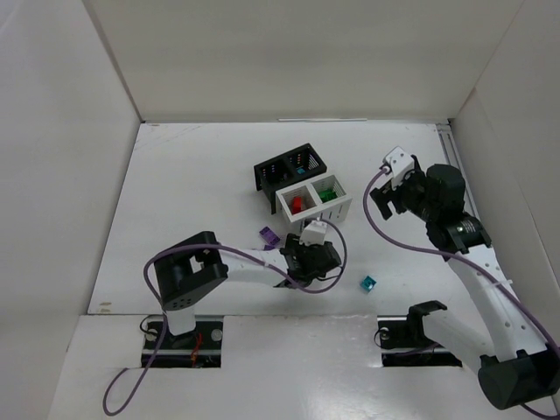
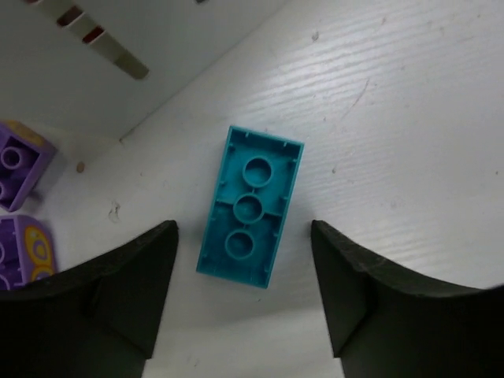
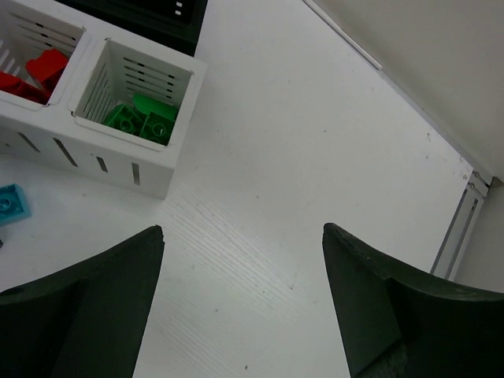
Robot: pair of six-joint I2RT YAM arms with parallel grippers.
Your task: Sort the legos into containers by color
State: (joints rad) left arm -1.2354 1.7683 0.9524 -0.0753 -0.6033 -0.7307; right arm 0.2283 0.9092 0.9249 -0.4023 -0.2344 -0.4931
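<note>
In the left wrist view a teal brick (image 2: 250, 209) lies upside down on the table between my open left fingers. My left gripper (image 2: 244, 224) is empty and straddles the brick's near end. Two purple bricks (image 2: 20, 169) lie to its left. In the top view my left gripper (image 1: 308, 259) sits in front of the white bin (image 1: 343, 208), which holds red bricks (image 1: 297, 203) and green bricks (image 1: 327, 193). The black bin (image 1: 262, 171) stands behind it. Another teal brick (image 1: 368, 283) lies to the right. My right gripper (image 1: 383, 197) is open and empty over bare table.
White walls enclose the table on the left, back and right. A metal rail (image 3: 461, 228) runs along the right wall. The right wrist view shows the white bin (image 3: 150, 169) with green bricks (image 3: 146, 120) and red bricks (image 3: 35, 71), and a teal brick (image 3: 12, 203) in front.
</note>
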